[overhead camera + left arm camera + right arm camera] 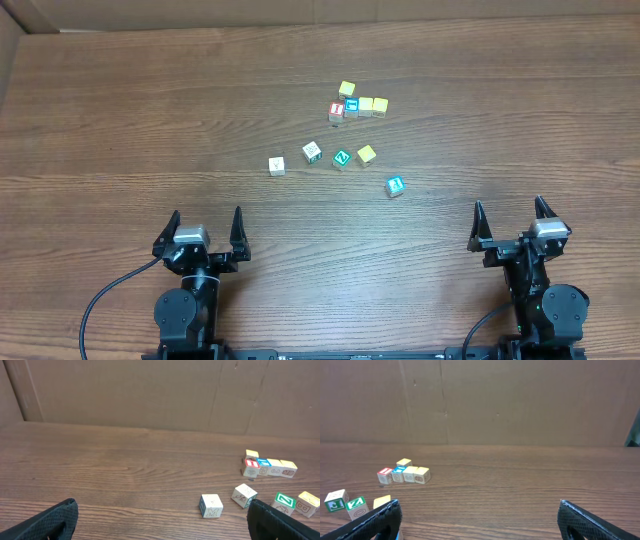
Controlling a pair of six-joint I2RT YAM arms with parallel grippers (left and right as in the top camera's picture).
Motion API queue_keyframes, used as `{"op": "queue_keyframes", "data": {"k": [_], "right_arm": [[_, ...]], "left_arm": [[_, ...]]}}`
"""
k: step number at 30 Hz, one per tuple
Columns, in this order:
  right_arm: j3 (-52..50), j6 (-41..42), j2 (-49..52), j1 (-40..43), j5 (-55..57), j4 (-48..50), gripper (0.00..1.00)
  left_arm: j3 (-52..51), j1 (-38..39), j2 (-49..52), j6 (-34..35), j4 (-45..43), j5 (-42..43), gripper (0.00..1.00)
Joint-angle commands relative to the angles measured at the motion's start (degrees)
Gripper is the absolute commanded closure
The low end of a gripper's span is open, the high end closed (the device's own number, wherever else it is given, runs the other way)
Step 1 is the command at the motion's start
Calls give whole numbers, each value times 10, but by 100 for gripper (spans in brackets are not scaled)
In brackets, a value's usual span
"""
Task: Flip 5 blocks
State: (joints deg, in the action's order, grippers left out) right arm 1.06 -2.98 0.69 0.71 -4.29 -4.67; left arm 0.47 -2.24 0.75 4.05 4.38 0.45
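Blocks (342, 158) lie scattered well ahead of the left fingers (172, 226) and right fingers (540, 210), both spread wide, empty.

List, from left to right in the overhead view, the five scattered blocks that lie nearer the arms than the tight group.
white block → second white block → green block → pale yellow block → teal block
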Motion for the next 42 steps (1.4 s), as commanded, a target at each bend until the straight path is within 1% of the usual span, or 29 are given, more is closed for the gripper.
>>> {"op": "queue_keyframes", "data": {"k": [1, 22, 23, 24, 27, 28, 29, 31, 36, 39, 42], "right_arm": [[-6, 0, -5, 2, -3, 2, 0], [-6, 2, -5, 1, -10, 2, 0], [-6, 14, -5, 1, -19, 3, 0], [-6, 49, -5, 0, -23, 3, 0], [-6, 177, -5, 0, -31, 5, 0], [-6, 213, -5, 0, -31, 5, 0], [-6, 228, -5, 0, -31, 5, 0], [-6, 228, -5, 0, -29, 6, 0], [-6, 224, -5, 0, -31, 5, 0], [2, 216, -5, 0, -39, 2, 0], [26, 190, -5, 0, -56, -6, 0]], "left_arm": [[-2, 0, -5, -11, 0, 6, 0], [-2, 0, -5, -10, 0, 7, 0], [-2, 0, -5, -10, 0, 9, 0], [-2, 0, -5, -4, 0, 14, 0], [-2, 0, -5, 45, -1, 24, 0], [-2, 0, -5, 58, -2, 24, 0], [-2, 0, -5, 63, -11, 24, 0], [-2, 0, -5, 63, -24, 29, 0], [7, 0, -5, 63, -27, 99, 0], [34, 0, -5, 63, -7, 116, 0], [92, 0, -4, 62, 37, 112, 0]]}}
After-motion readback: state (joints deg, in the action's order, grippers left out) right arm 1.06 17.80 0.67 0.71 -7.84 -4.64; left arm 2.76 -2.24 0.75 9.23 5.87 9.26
